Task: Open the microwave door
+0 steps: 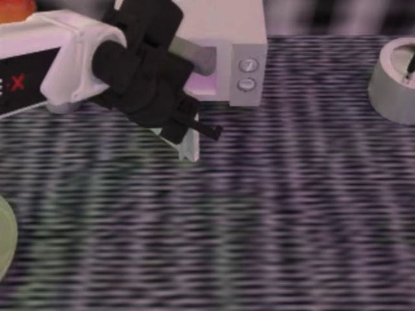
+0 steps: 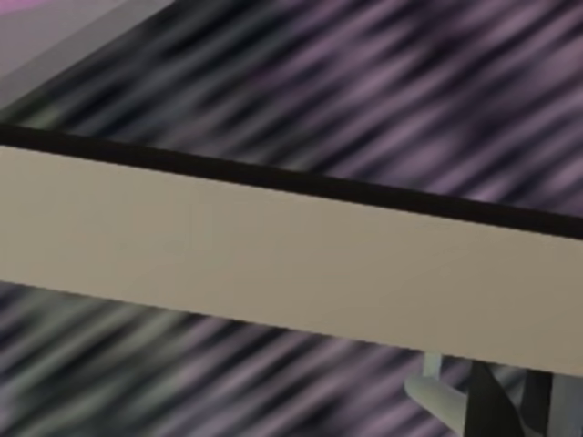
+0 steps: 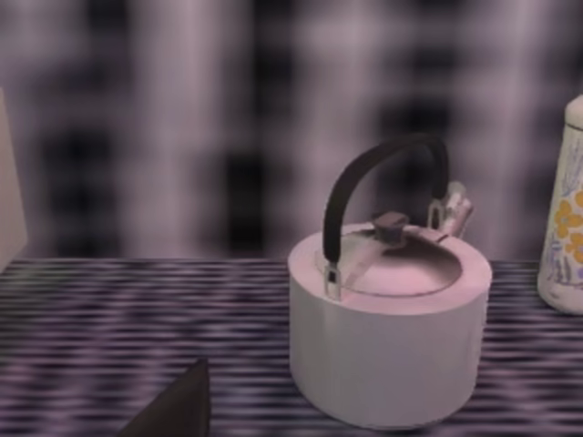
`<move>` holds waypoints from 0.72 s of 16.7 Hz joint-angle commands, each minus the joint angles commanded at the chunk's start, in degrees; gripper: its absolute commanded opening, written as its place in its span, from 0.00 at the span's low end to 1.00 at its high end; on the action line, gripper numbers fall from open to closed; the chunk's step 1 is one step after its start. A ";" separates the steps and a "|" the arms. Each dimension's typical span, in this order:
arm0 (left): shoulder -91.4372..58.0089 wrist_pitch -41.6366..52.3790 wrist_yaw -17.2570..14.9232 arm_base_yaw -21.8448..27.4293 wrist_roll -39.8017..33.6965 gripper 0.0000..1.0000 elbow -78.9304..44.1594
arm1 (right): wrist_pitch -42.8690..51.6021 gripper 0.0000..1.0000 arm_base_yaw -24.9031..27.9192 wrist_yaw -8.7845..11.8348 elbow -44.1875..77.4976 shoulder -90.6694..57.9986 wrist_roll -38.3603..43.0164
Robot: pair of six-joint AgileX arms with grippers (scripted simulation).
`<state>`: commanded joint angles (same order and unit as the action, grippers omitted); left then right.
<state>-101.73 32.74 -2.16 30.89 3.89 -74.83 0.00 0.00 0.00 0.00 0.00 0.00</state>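
So the left gripper [image 1: 202, 133] is out in front of the microwave [image 1: 224, 45], which sits at the back of the table, left of centre. The microwave door [image 1: 189, 148] is already swung well out toward the front, pink cavity showing, and the fingers look clamped around its free edge, though I can't tell for sure. I'd say we're mid-pull; next is carrying the arc wider without slipping off. Over on the right there's a grey kettle [image 1: 397, 79]. The right arm isn't visible from above.
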 joint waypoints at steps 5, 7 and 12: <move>-0.18 0.00 -0.36 0.25 -0.19 0.00 0.19 | 0.00 1.00 0.00 0.00 0.00 0.00 0.00; 0.16 0.00 -0.64 -0.04 0.65 0.00 0.51 | 0.00 1.00 0.00 0.00 0.00 0.00 0.00; 2.61 0.22 -3.87 -2.50 6.90 0.00 3.22 | 0.00 1.00 0.00 0.00 0.00 0.00 0.00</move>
<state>-99.12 32.96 -6.03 28.39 10.79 -71.61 0.00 0.00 0.00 0.00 0.00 0.00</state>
